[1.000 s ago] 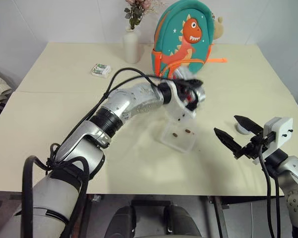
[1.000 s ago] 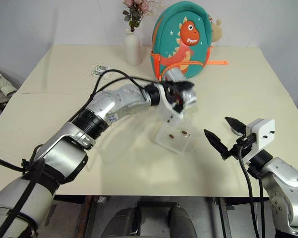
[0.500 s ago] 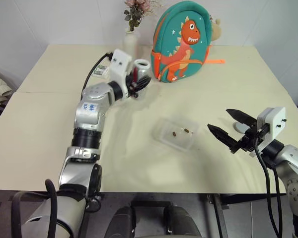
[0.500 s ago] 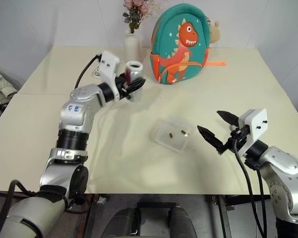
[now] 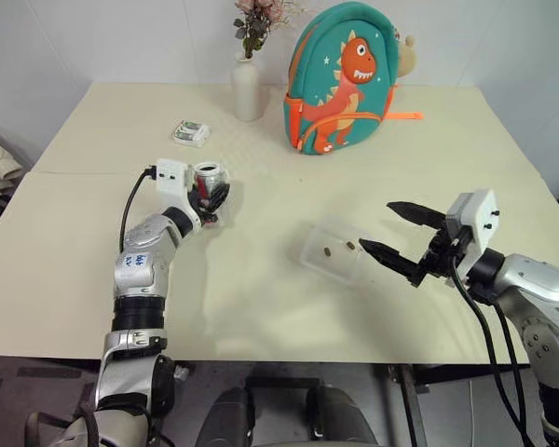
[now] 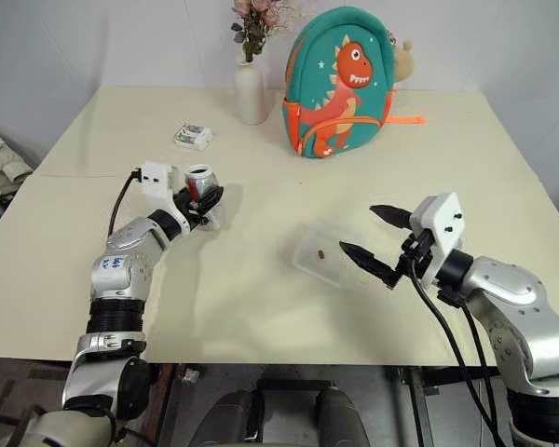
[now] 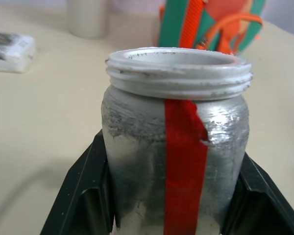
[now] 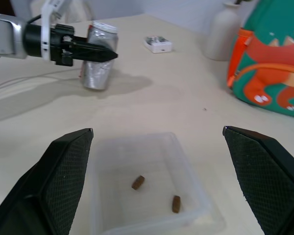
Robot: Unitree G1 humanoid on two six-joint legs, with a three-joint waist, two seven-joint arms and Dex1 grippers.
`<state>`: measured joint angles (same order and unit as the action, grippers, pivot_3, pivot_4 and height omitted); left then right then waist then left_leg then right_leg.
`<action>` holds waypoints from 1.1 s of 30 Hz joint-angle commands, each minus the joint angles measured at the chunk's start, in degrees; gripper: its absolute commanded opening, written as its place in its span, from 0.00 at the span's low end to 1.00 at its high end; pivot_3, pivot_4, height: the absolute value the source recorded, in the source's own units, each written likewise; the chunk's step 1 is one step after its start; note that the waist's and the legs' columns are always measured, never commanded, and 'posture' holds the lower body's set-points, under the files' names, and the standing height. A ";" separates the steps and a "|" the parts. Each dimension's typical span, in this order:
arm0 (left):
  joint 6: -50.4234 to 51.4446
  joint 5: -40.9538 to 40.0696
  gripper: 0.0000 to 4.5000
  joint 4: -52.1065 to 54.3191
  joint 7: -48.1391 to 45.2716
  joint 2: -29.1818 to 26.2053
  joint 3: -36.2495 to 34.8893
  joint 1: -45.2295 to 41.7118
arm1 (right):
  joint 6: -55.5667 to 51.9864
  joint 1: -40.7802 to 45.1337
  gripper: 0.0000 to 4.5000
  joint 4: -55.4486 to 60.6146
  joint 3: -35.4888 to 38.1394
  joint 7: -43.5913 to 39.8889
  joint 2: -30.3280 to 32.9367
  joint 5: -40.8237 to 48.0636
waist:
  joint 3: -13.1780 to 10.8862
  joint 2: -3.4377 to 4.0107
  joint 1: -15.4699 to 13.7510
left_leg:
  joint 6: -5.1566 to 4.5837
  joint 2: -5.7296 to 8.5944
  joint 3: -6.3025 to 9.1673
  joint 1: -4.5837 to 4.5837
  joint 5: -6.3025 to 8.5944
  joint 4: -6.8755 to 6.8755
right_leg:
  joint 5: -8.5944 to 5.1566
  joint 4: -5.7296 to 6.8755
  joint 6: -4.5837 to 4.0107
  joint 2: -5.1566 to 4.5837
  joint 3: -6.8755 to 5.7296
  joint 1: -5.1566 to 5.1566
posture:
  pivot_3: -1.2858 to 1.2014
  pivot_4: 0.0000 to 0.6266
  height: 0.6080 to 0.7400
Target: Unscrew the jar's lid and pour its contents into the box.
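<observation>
Left gripper [image 5: 211, 197] clamps jar [image 5: 208, 180], seemingly just above table [image 5: 261, 298].

Background items along the far side of the cream bench [image 5: 93, 279]

A teal backpack [image 5: 343, 79] with an orange dinosaur print and orange straps stands upright near the far edge, a tan plush shape showing behind its top. Just beside it on the left stands a tall white vase [image 5: 247, 88] holding dried pinkish flowers [image 5: 258, 17]. A small white packet [image 5: 190, 132] lies flat further left, apart from the vase. A white wall rises behind the bench.
</observation>
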<state>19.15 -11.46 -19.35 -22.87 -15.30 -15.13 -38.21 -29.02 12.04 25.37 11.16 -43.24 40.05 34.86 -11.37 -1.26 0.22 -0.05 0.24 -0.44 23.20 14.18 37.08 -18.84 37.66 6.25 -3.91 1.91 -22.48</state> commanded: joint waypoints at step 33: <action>-27.02 -0.71 1.00 -6.51 -0.51 -9.81 -1.64 12.22 | 1.75 3.81 1.00 -1.56 -1.53 -7.83 2.05 -0.38 | 0.01 -0.05 0.14 | -0.09 -0.01 0.00 0.08 0.07 -0.39 | 0.09 -0.56 -0.01 -0.28 0.08 0.01 | 0.52 0.24 1.00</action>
<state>-9.46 -11.40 -31.28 -23.09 -23.90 -16.56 -27.52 -28.61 16.25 22.14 7.86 -50.62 41.95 33.61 -11.36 -1.31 0.36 -0.15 0.23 -0.44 23.28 14.25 36.65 -18.74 37.06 6.23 -4.20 2.01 -22.47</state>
